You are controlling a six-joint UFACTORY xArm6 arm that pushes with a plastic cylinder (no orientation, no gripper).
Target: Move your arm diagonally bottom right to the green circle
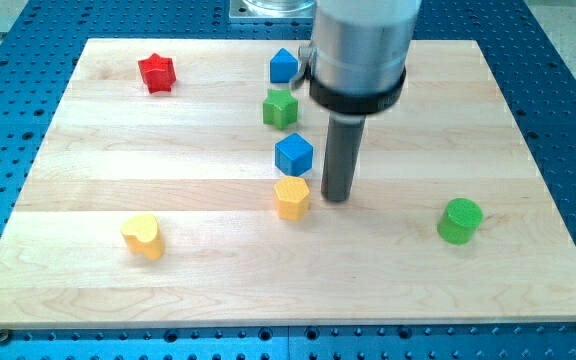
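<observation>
A pale wooden board [268, 290] lies on a blue perforated table [8, 160], seen from the single camera view, with seven small coloured blocks scattered on it and no container of any kind among them. The green circle [460, 220], the block the task names, stands alone near the view's right edge, in the lower half of the board and well apart from everything else. At the view's upper left sits a red star [156, 72]. Near the top centre a blue pentagon-like block [284, 66] rests just above a green star [280, 108]; below these come a blue cube [293, 154] and a yellow hexagon-like block [291, 198], nearly touching one another. A yellow heart [143, 235] lies at the lower left. A metallic fixture [268, 8] is partly visible beyond the board's top edge.

The arm enters from the view's top as a thick grey cylinder [360, 50] ringed with a black collar, from which a straight dark rod descends vertically. My tip [336, 198] rests at board level just to the right of the yellow hexagon-like block and below-right of the blue cube, close to both but touching neither as far as can be told. The rod carries no jaws and holds nothing. The green circle lies to the view's right and slightly below my tip.
</observation>
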